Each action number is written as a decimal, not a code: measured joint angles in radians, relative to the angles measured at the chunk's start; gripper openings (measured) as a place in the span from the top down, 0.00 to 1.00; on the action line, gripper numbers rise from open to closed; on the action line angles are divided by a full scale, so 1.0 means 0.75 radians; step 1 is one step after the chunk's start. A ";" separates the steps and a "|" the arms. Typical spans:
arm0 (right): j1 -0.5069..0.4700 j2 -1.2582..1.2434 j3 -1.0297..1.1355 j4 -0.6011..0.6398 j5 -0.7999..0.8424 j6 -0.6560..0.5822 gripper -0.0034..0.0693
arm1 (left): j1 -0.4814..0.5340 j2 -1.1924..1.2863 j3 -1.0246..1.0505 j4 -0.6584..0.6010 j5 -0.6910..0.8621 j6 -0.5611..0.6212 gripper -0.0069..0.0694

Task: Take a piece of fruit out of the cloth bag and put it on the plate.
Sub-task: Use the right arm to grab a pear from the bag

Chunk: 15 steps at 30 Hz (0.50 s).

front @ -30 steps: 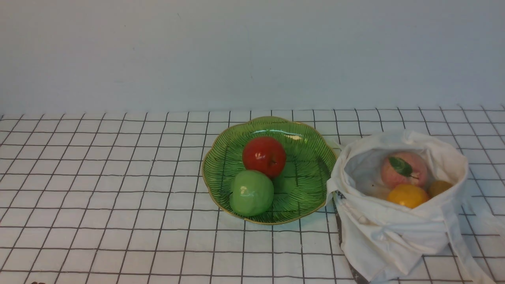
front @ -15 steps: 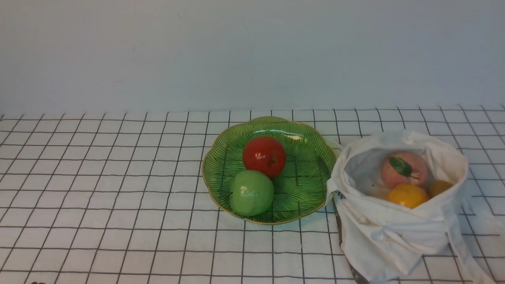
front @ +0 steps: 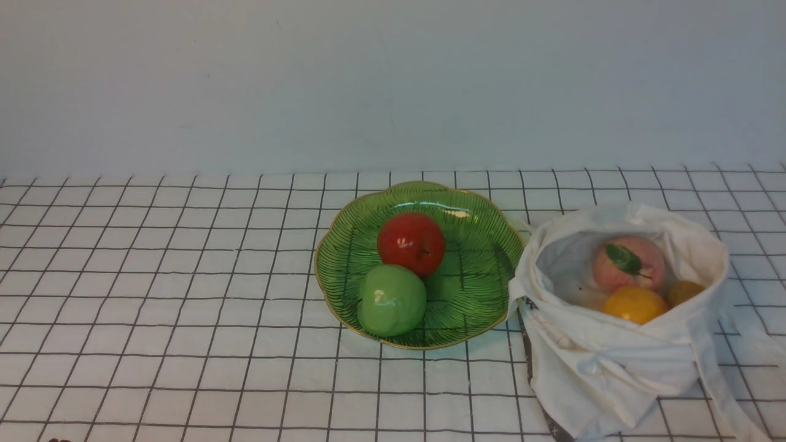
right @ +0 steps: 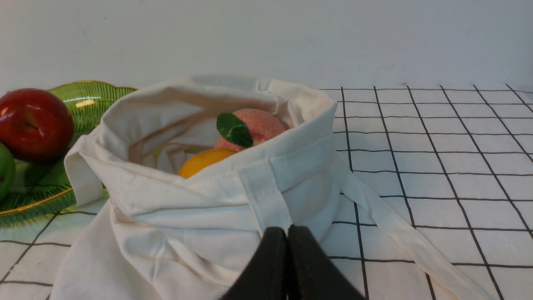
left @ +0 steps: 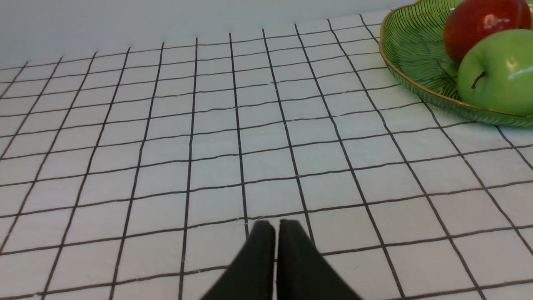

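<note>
The off-white cloth bag (front: 620, 362) stands open at the right of the table. Inside lie the glossy orange-yellow fruit (front: 634, 304), a pink peach (front: 638, 270) with a green leaf, and a smaller dull yellow fruit (front: 684, 291). The green scalloped plate (front: 485, 245) sits left of the bag. My right gripper (right: 287, 230) is shut and empty, low in front of the bag (right: 200, 216), with the orange-yellow fruit (right: 204, 160) showing over the rim. My left gripper (left: 276, 224) is shut and empty over bare cloth, the plate (left: 412, 54) off to one side. Neither gripper shows in the front view.
A red apple (front: 411, 243) and a green apple (front: 391, 300) lie on the plate. The bag's long straps (front: 718, 380) trail over the checked tablecloth (front: 153, 276) at the right front. A plain wall stands behind the table.
</note>
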 joint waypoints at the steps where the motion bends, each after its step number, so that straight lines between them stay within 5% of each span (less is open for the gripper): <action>1: 0.000 0.000 0.000 0.000 0.000 0.000 0.97 | 0.000 0.000 0.000 0.000 0.000 0.000 0.92; 6: 0.000 0.000 0.000 0.108 -0.005 0.072 0.97 | 0.000 0.000 0.000 0.000 0.000 0.000 0.92; 11: 0.000 0.000 0.006 0.570 -0.017 0.299 0.97 | 0.000 0.000 0.000 0.000 0.000 0.000 0.92; 15: 0.000 0.000 0.006 0.698 -0.025 0.325 0.97 | 0.000 0.000 0.000 0.000 0.000 0.000 0.92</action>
